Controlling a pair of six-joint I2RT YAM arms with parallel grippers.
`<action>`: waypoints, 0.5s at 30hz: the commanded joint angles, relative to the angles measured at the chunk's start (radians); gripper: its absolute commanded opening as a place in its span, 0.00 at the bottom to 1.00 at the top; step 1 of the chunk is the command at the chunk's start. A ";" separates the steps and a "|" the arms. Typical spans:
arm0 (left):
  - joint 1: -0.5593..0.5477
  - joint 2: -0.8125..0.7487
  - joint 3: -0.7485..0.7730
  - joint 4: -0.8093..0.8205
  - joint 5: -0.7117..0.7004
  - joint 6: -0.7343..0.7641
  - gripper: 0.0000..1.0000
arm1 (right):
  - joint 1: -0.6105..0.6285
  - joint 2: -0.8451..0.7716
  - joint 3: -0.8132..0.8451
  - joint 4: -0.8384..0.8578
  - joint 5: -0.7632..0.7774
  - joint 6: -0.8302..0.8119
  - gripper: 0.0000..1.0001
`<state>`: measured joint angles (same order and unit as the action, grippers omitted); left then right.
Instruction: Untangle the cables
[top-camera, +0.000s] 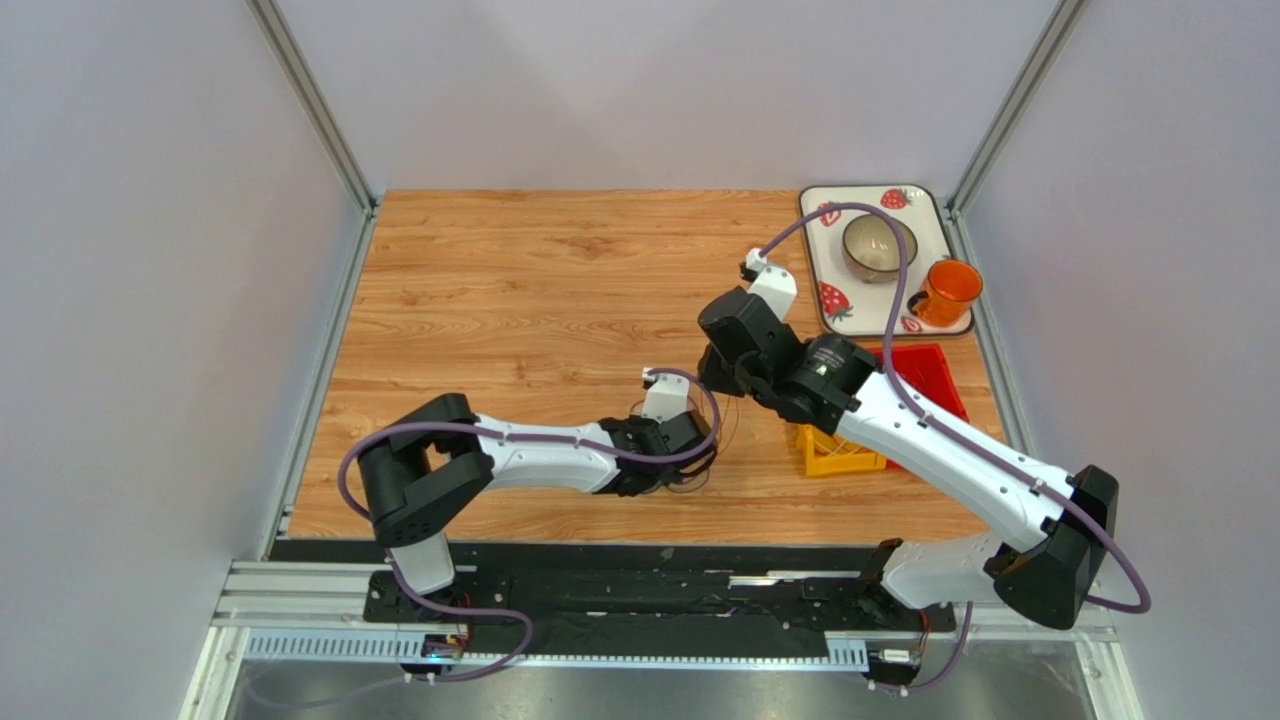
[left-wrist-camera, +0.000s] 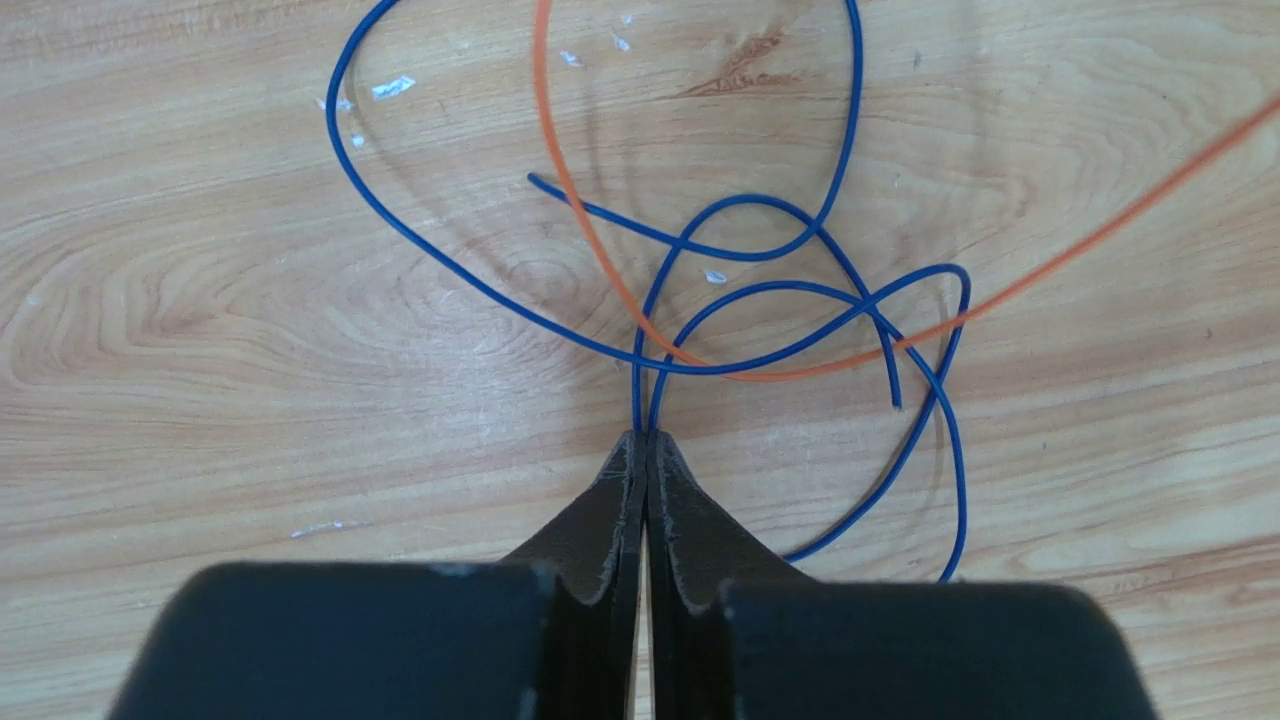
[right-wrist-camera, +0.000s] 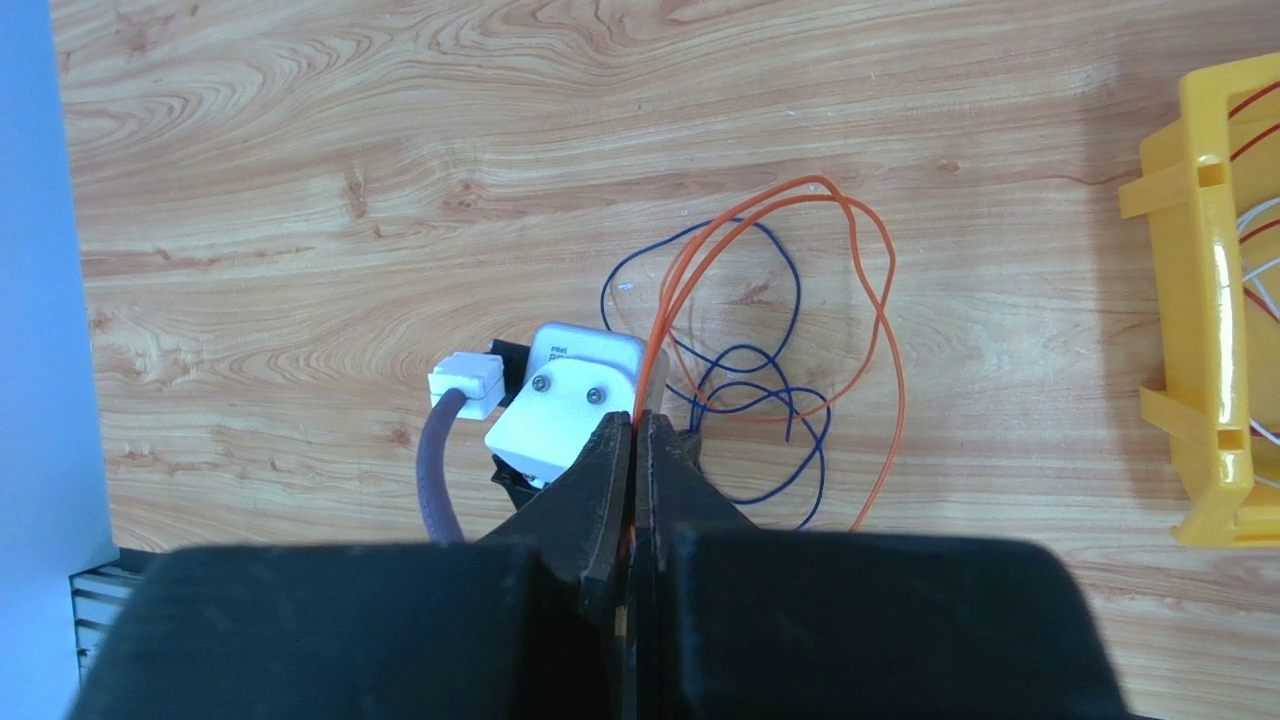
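Note:
The cables lie tangled on the wooden table: a thin blue cable (left-wrist-camera: 751, 203) in several loops, crossed by an orange cable (left-wrist-camera: 594, 240). My left gripper (left-wrist-camera: 648, 438) is shut, and two strands of the blue cable run into its fingertips. My right gripper (right-wrist-camera: 636, 423) hangs just above and is shut on the orange cable (right-wrist-camera: 887, 323), whose loops fall to the table over the blue cable (right-wrist-camera: 744, 360). In the top view both grippers meet over the tangle (top-camera: 703, 458) near the table's middle front, where the wires are barely visible.
A yellow basket (right-wrist-camera: 1202, 300) with more thin wires sits right of the tangle, beside a red basket (top-camera: 939, 375). A strawberry-print tray (top-camera: 819, 203) at the back right holds a bowl (top-camera: 878, 245) and an orange cup (top-camera: 947, 288). The left wrist's white housing (right-wrist-camera: 571, 398) is close under my right fingertips.

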<state>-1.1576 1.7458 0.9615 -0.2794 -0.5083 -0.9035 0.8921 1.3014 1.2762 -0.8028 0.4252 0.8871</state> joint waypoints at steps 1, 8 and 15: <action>-0.004 0.080 0.026 -0.176 -0.015 -0.031 0.01 | -0.002 -0.060 -0.005 0.025 0.046 -0.019 0.00; -0.001 0.043 0.048 -0.260 -0.065 -0.015 0.00 | -0.018 -0.096 0.052 0.002 0.064 -0.063 0.00; 0.104 -0.159 -0.056 -0.273 -0.135 0.064 0.00 | -0.068 -0.116 0.228 -0.059 0.139 -0.174 0.00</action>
<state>-1.1316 1.7222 0.9810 -0.5018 -0.6113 -0.9062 0.8558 1.2339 1.3643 -0.8455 0.4774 0.7971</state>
